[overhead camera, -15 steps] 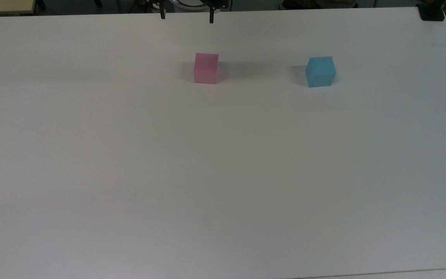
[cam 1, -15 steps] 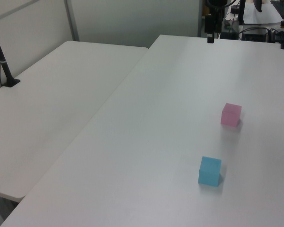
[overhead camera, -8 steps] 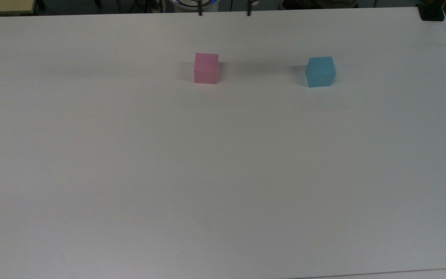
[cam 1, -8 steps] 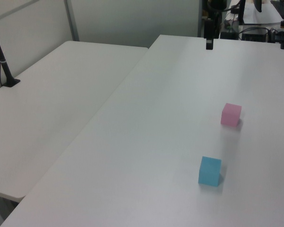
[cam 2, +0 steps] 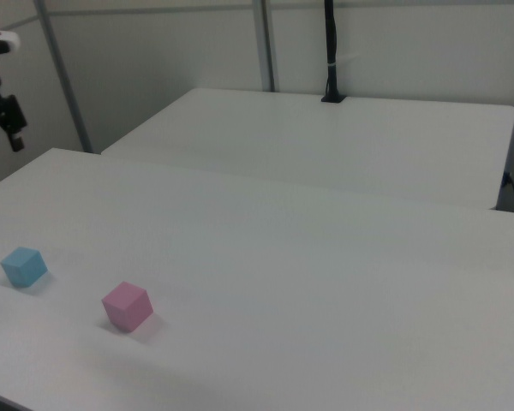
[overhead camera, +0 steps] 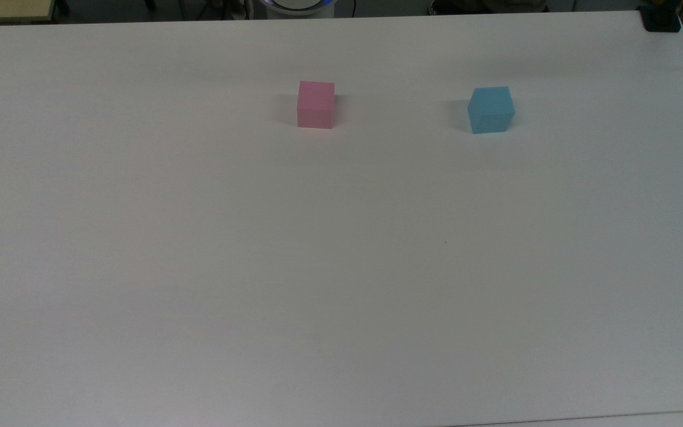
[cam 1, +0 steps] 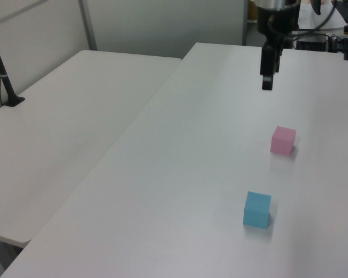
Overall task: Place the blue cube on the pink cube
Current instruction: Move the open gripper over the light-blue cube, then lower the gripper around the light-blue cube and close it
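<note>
The pink cube (overhead camera: 316,105) and the blue cube (overhead camera: 491,110) stand apart on the white table (overhead camera: 341,267), the blue one toward the top view's right. The left view has the blue cube (cam 1: 257,209) nearer than the pink cube (cam 1: 283,140). My gripper (cam 1: 267,86) hangs in the air above the table beyond the pink cube, holding nothing. From the right view, the gripper (cam 2: 0,139) is open at the far left edge, high above the blue cube (cam 2: 23,266), with the pink cube (cam 2: 127,306) to the right.
A second white table (cam 1: 75,116) adjoins this one. A black post (cam 1: 4,75) stands clamped at its far edge. A black block (overhead camera: 660,19) sits at the top view's upper right table corner. The robot base (overhead camera: 297,5) is behind the far edge.
The gripper has travelled toward the top view's right and left its upper edge. In the left view it has come nearer and lower over the table. Both cubes stay put.
</note>
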{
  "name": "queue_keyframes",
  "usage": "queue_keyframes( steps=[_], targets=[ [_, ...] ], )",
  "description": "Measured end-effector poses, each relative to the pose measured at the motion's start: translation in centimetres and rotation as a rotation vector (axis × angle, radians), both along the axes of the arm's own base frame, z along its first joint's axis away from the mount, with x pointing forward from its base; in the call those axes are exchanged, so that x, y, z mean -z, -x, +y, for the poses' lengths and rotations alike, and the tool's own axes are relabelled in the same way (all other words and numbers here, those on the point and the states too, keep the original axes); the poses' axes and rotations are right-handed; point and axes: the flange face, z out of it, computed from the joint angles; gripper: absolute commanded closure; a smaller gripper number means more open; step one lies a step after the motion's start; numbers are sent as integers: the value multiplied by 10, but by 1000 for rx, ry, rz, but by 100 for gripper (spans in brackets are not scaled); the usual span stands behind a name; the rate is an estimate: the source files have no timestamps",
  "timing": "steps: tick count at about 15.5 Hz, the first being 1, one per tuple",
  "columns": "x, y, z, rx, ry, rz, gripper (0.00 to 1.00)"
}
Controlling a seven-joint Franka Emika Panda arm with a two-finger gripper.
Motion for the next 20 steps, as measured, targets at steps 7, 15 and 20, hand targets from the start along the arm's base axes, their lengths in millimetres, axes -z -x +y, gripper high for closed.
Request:
queue_keyframes(
  steps=[7, 15, 20],
  targets=[
    [56, 38, 87, -49, -58, -63, 0],
    [185, 9, 97, -38, -44, 14, 0],
    [245, 5, 94, -49, 29, 47, 0]
  ],
)
